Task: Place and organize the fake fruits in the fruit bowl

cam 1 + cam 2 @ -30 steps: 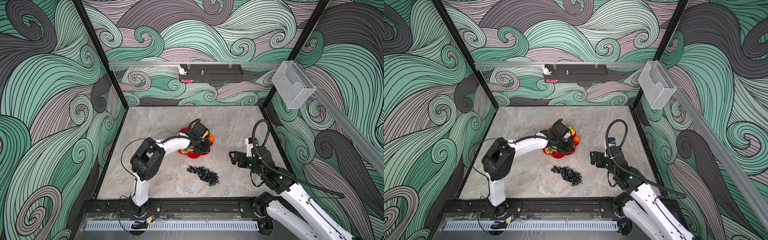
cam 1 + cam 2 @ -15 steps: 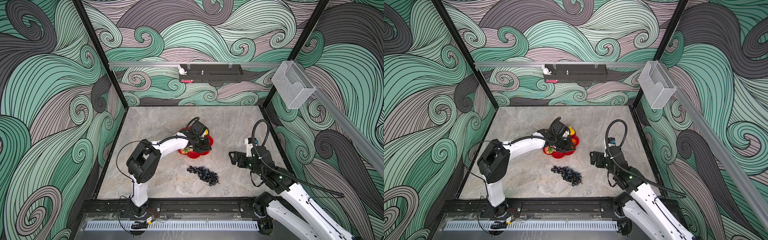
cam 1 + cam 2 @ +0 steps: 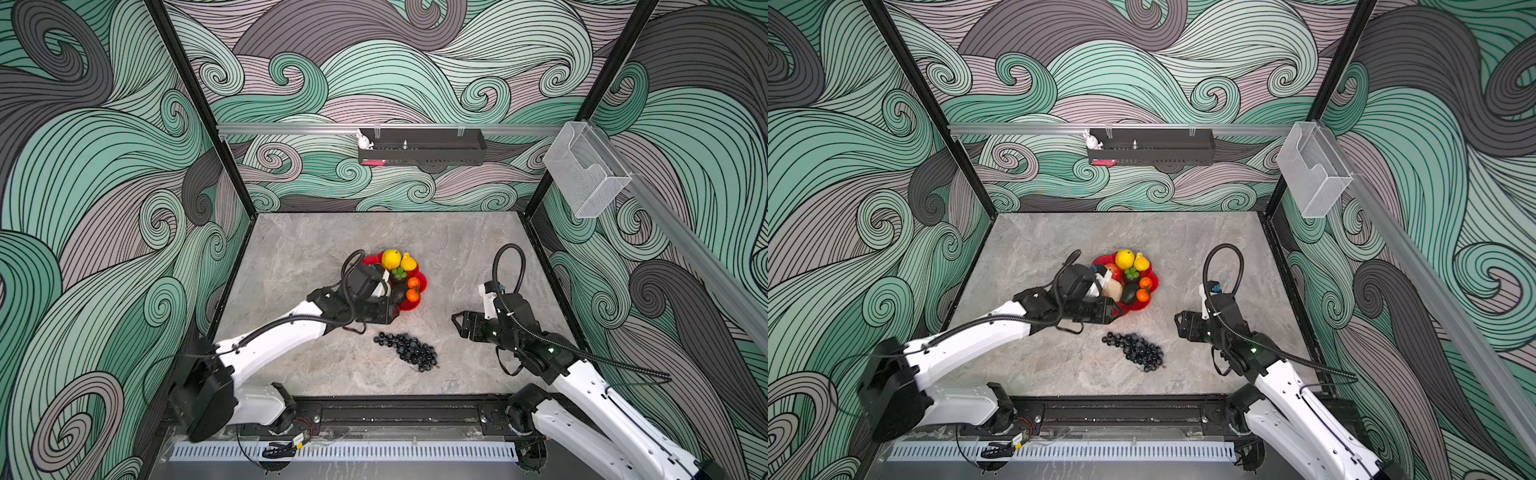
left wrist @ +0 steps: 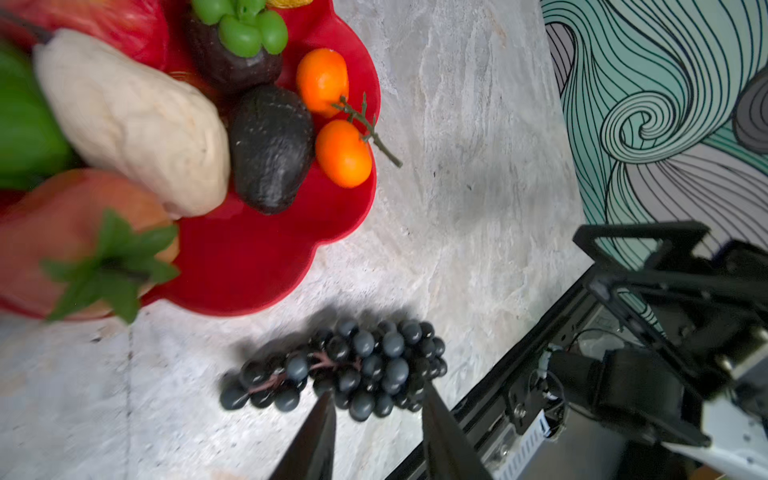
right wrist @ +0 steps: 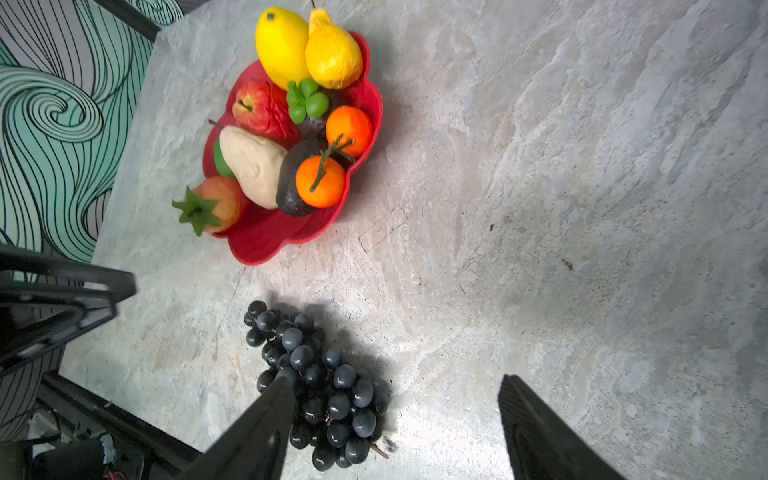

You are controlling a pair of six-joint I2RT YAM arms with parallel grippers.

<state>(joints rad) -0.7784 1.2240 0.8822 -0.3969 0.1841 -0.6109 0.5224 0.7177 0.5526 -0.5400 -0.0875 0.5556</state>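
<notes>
The red flower-shaped fruit bowl (image 3: 409, 307) (image 5: 266, 237) sits mid-table holding several fake fruits: a lemon (image 3: 391, 258), a pear (image 3: 409, 262), two oranges (image 5: 320, 183), a dark avocado (image 4: 270, 149), a cream piece (image 5: 253, 166), a red apple (image 5: 259, 106) and an orange-red fruit with green leaves (image 5: 216, 203) on its rim. A dark grape bunch (image 3: 409, 351) (image 3: 1136, 351) lies on the table in front of the bowl. My left gripper (image 3: 390, 316) (image 4: 378, 392) hovers at the bowl's near edge, partly open and empty. My right gripper (image 3: 457, 326) (image 5: 397, 378) stands open and empty, right of the grapes.
A black tray (image 3: 422, 151) with a small white rabbit figure (image 3: 364, 140) hangs on the back rail. A white wire mesh basket hangs on the right rail. Black frame rails (image 3: 395, 409) border the table's front edge.
My left gripper has drawn back from over the bowl toward the front and its jaws have parted, uncovering the fruits. The right gripper's jaws have narrowed a little; that arm moved a little.
</notes>
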